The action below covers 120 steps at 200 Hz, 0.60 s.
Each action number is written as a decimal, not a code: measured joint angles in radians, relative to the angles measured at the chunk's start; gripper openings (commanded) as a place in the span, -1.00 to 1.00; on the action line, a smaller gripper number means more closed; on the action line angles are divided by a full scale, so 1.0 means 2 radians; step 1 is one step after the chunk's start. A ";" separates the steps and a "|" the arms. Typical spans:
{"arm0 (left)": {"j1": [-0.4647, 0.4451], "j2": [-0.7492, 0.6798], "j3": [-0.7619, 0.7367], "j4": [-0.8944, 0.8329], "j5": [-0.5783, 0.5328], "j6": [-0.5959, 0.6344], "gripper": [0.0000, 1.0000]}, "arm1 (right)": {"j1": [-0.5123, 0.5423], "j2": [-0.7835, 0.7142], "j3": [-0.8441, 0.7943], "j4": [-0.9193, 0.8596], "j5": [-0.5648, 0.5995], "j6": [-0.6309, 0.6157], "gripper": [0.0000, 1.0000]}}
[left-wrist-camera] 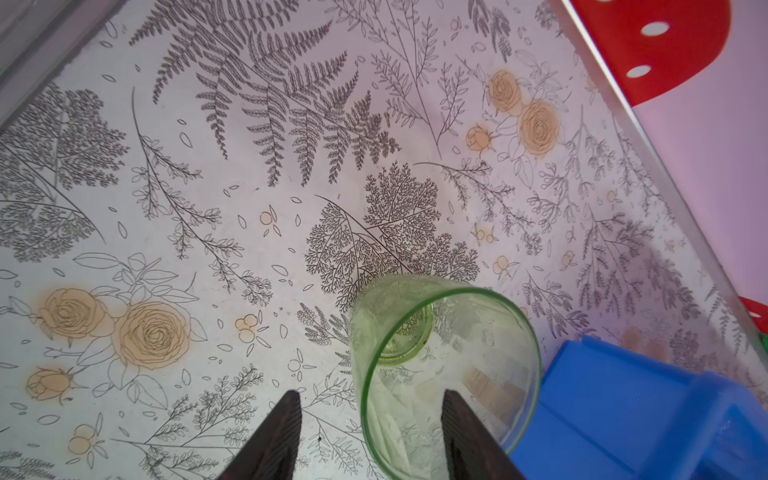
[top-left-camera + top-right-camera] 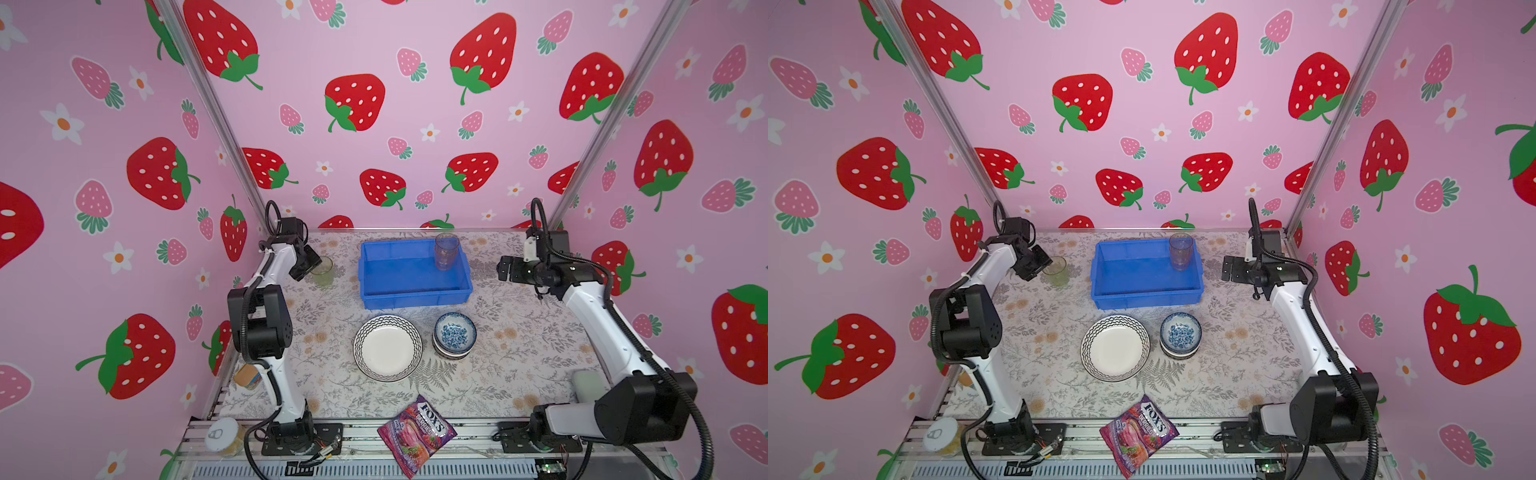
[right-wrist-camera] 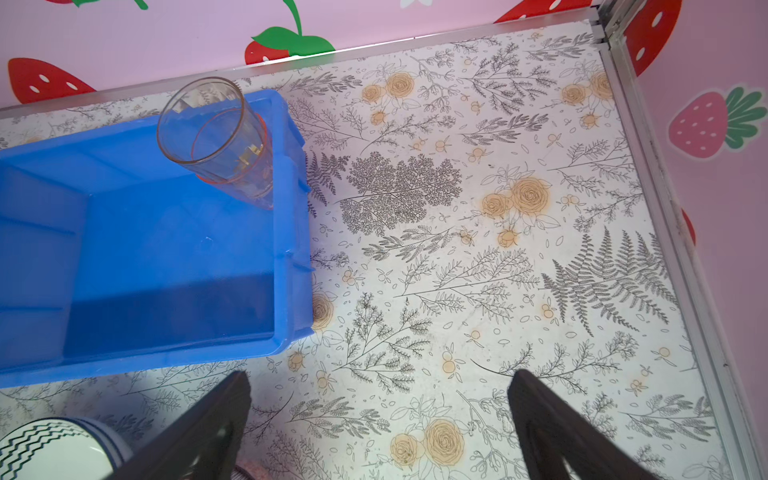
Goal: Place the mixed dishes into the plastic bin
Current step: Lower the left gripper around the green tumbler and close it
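Observation:
A green glass (image 2: 323, 272) (image 2: 1057, 271) (image 1: 440, 365) stands upright on the table, left of the blue plastic bin (image 2: 415, 300) (image 2: 1146, 299) (image 3: 166, 357). My left gripper (image 2: 312, 265) (image 2: 1044, 266) (image 1: 370, 399) straddles its near wall, one finger inside the glass and one outside; a gap still shows at the outer finger. A clear tinted glass (image 2: 446, 251) (image 2: 1180, 251) (image 3: 220, 137) stands in the bin's far right corner. In front of the bin lie a zigzag-rimmed white plate (image 2: 387, 348) (image 2: 1115, 348) and stacked blue-patterned bowls (image 2: 455, 332) (image 2: 1180, 332). My right gripper (image 2: 505, 268) (image 2: 1229, 268) (image 3: 380, 390) hangs open and empty, right of the bin.
A purple FOX'S candy bag (image 2: 417, 436) lies at the table's front edge. A white-lidded jar (image 2: 224, 434) and a small tan object sit by the left arm's base. Metal frame rails border the table at the back and sides.

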 measured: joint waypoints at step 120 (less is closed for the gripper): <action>0.000 0.027 0.000 0.013 0.013 0.009 -0.55 | -0.022 0.000 -0.027 0.008 -0.021 -0.012 1.00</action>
